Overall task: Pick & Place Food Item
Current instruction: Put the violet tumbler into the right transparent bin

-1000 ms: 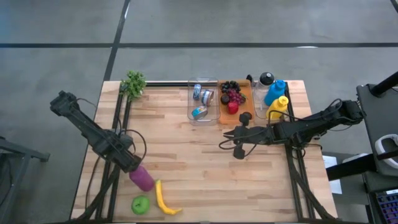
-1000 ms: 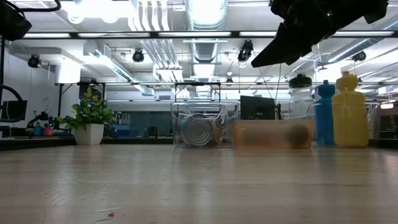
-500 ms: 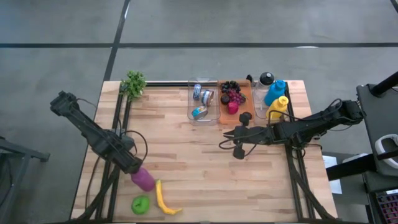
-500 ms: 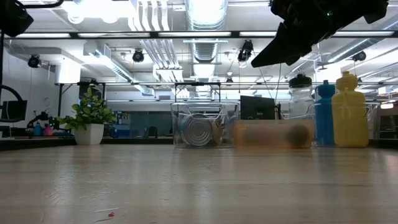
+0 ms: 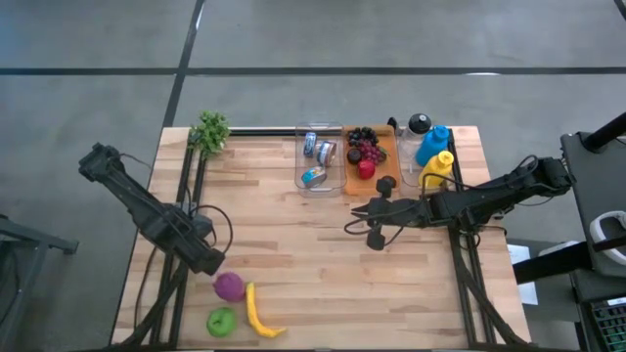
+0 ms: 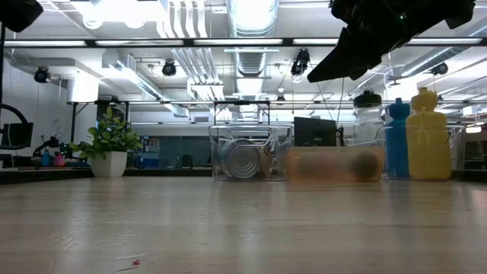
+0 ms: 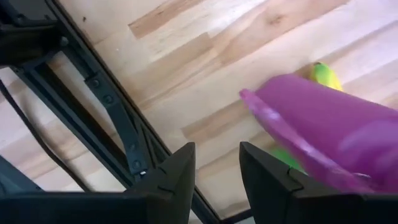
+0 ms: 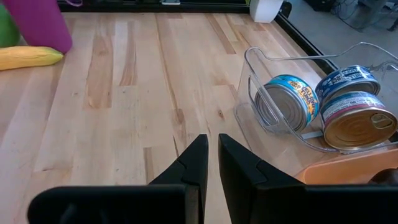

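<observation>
Left hand (image 5: 210, 262) released beside smooth rounded purple container (image 5: 229, 286); right hand (image 5: 354, 219) clenched.

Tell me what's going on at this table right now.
The left gripper sits near the table's front left, open and empty, just beside a purple container that stands on the wood next to a banana and a green apple. The right gripper waits shut over mid-table, holding nothing. At the back stand a clear bin of cans, an orange tray of fruit and bottles.
</observation>
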You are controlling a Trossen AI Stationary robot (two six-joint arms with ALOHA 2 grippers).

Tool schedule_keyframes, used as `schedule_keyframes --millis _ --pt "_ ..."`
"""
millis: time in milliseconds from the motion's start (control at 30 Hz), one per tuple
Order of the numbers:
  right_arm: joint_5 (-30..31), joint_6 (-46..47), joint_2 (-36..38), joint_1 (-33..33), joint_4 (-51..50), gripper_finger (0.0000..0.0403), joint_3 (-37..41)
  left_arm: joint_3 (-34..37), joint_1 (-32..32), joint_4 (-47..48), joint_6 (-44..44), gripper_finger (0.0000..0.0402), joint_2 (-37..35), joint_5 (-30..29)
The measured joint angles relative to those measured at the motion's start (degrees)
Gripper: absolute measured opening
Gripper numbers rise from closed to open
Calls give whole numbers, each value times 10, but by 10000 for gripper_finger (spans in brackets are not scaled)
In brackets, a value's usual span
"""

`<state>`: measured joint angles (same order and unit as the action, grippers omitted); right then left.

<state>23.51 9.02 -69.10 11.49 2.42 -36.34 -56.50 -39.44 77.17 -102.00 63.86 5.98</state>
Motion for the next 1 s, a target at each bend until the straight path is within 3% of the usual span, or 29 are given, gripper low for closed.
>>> schedule_keyframes --millis 500,800,1000 --pt "-1 -1 0 1 -1 34 0 5 0 22 -21 126 0 1" --pt "-2 0 0 4 -1 34 0 28 0 22 -97 124 0 4" --pt "-2 3 0 4 -1 34 0 66 0 12 -149 122 0 50"
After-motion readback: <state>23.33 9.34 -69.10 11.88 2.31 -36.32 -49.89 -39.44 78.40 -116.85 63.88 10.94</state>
